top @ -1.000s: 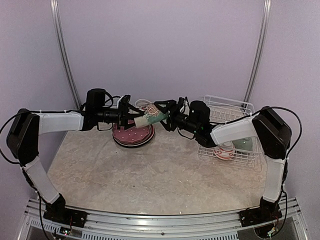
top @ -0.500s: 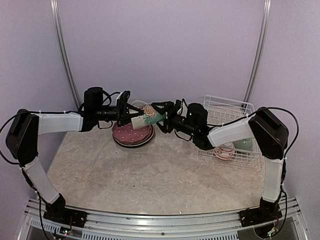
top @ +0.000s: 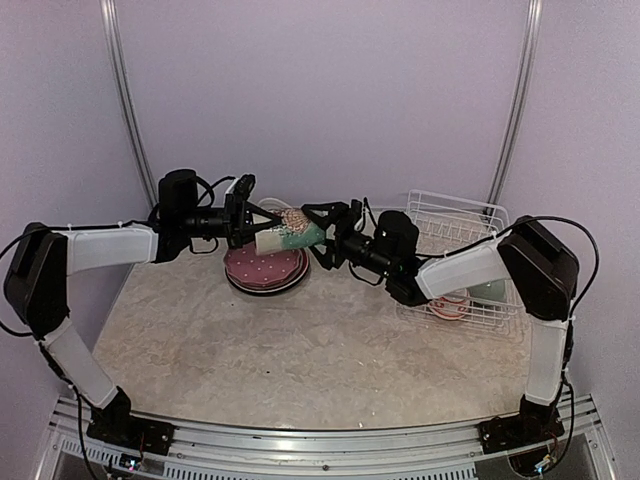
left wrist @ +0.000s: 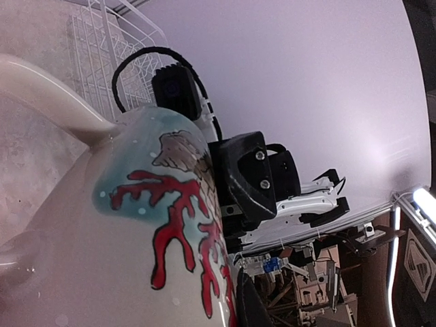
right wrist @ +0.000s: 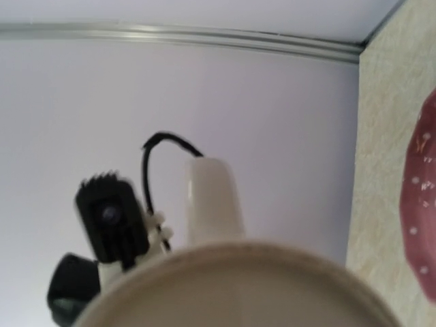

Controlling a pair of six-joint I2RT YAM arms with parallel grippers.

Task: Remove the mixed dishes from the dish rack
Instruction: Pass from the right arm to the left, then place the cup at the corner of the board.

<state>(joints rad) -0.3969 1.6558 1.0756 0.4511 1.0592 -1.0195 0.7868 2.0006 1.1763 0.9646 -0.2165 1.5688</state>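
One mug [top: 292, 234] mid-air over pink plate [top: 265, 270] (R-to-L handover): L gripper [top: 248, 222] clamped on it; R gripper [top: 318, 235] wide, hold unclear

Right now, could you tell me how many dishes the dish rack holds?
2 in the dish rack: a white-pink bowl at its front, a mint green bowl beside it. The right arm may hide others.

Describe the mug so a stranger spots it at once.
On the table, find the dotted pink plate at the far side. Above it, between left claw and right claw, lies the mug sideways: cream with red coral, the only dish airborne.
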